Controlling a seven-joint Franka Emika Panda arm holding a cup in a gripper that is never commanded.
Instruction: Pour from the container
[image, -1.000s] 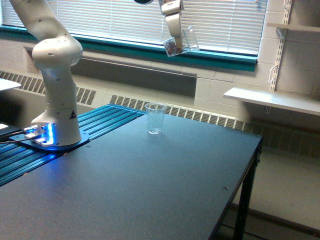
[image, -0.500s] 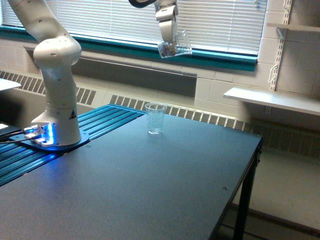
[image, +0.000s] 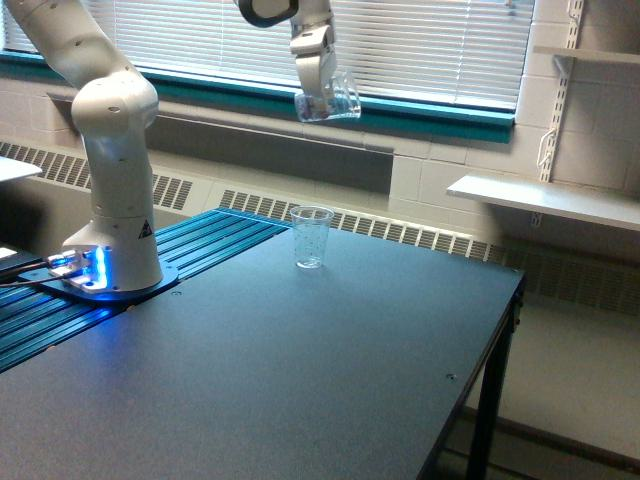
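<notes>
High over the table, my gripper (image: 318, 92) is shut on the container (image: 335, 98), a small squat clear plastic cup. The cup is tilted, its mouth turned toward the exterior view's right, with something small and dark inside near the fingers. Below it, almost straight down, a taller narrow clear cup (image: 311, 236) with faint speckles stands upright on the dark table (image: 300, 370), near the far edge.
The arm's white base (image: 110, 200) with blue lights stands at the exterior view's left on a blue ribbed strip (image: 190, 250). Window blinds and a teal sill (image: 430, 110) run behind. White wall shelves (image: 545, 200) sit at the right; the table's right edge drops off.
The gripper and the tilted container have moved toward the exterior view's left and slightly down, ending nearly above the standing cup. The standing cup has not moved.
</notes>
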